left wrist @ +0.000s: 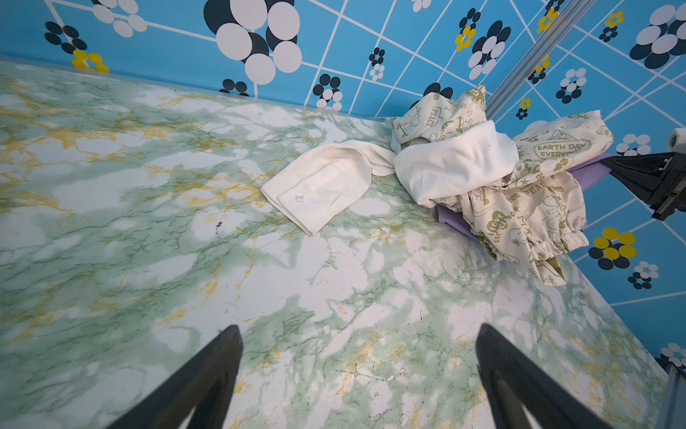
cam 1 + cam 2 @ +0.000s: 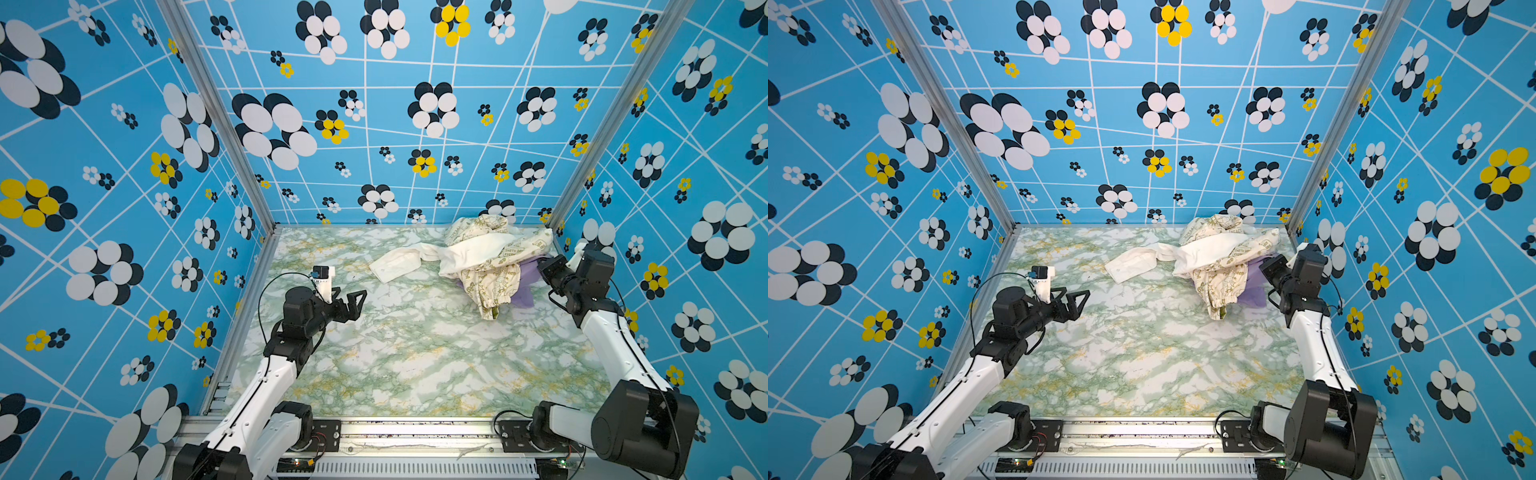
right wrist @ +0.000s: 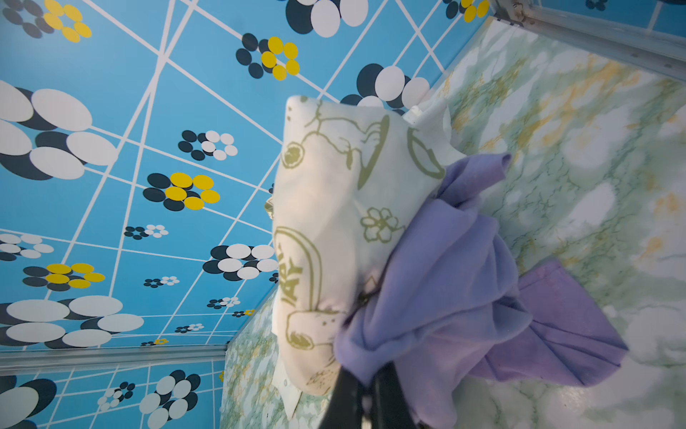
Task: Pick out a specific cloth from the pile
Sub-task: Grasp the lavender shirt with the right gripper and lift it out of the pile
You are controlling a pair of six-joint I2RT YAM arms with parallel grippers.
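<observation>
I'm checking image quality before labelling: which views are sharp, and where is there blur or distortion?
Both top views: sharp, evenly lit, walls bowed by the wide lens. Left wrist view: pile crisp, own fingers soft. Right wrist view: lilac cloth and right gripper blurred up close; table soft.

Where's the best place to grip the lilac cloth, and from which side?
Grip the lilac cloth at its bunched fold sticking out on the pile's right edge, coming in low from the right. Elsewhere the cream printed cloth covers it. The right gripper is shut on that fold.
</observation>
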